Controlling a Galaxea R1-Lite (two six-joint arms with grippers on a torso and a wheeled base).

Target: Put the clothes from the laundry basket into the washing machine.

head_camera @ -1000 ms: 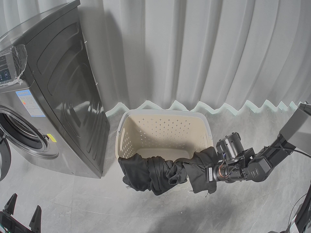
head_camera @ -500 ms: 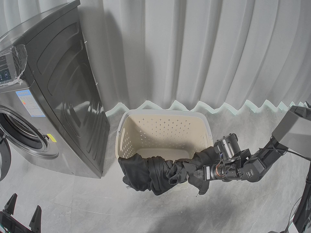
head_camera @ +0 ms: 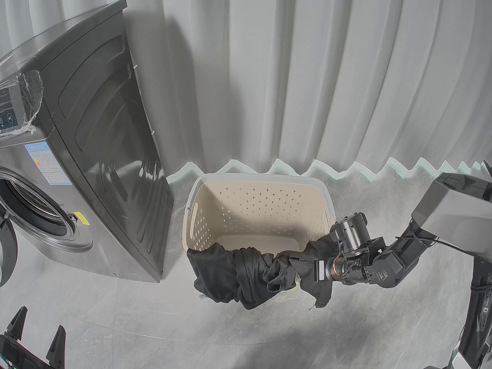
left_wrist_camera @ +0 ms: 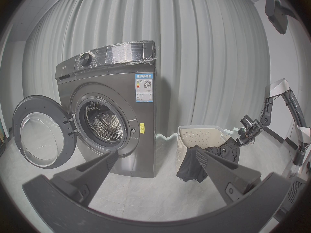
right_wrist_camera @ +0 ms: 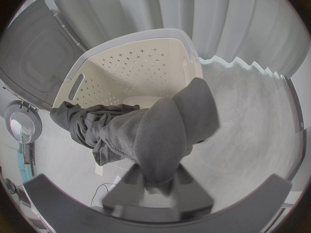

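Apparently right gripper [right_wrist_camera: 158, 178] clamps the dark garment [right_wrist_camera: 155, 127]; left gripper [left_wrist_camera: 155, 154] gapes facing open washing machine [left_wrist_camera: 145, 130].

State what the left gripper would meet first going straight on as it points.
Probably the washing machine, low on its front near the edge beside the laundry basket; the open left gripper frames that spot. Depth is unclear.

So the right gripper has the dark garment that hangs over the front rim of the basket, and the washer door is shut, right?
No: the washer door is open, as the left wrist view shows. The right gripper does have the dark garment that hangs over the front rim of the basket.
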